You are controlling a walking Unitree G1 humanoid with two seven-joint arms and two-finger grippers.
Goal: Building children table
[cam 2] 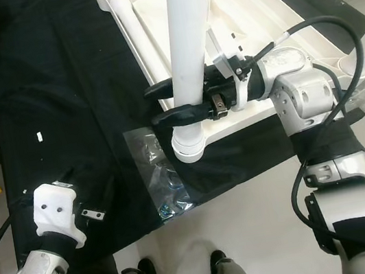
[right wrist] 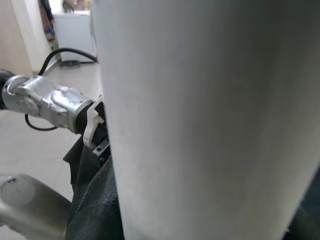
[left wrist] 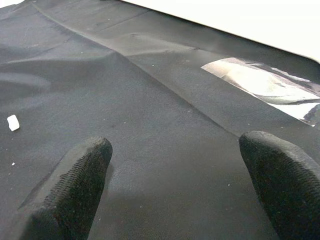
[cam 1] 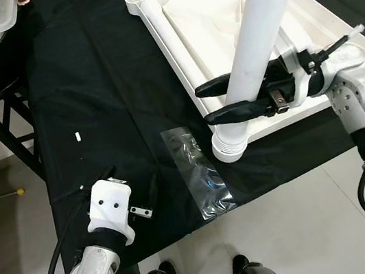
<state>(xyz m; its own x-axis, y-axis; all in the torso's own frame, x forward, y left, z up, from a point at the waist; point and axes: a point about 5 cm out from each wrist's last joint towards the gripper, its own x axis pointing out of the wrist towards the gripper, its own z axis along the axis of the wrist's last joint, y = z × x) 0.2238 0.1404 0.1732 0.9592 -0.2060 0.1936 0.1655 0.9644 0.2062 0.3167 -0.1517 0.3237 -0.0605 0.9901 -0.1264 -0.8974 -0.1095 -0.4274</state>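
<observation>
right now the right gripper (cam 1: 227,97) has its fingers closed around the leg (cam 1: 260,34), a white tube standing nearly upright, tilted a little, with its ribbed foot end set at the near corner of the top (cam 1: 212,14). the top is a white panel lying underside up on the black cloth (cam 1: 87,103) that covers the table. a second corner socket (cam 1: 136,1) shows at the top's far left corner.

the step in hand looks like seating the leg in its corner socket. to do it well, hold the tube square to the panel — any lean will likely jam the collar at the rim. the grasp sits low, just above the collar, which gives good control of the base but little over the long upper part, so push straight down along the axis and go slow; if the joint is threaded, turn without side load. i cannot tell whether the collar is fully home.

the left gripper (left wrist: 175,185) hovers low over bare cloth with its fingers wide apart, holding nothing. it could steady the top's edge, since the light panel may slide on the cloth. a clear bag (cam 1: 198,172) of small parts lies just beside the corner — keep it from under the panel. a small white bit (cam 1: 77,135) lies well apart on the cloth.
</observation>
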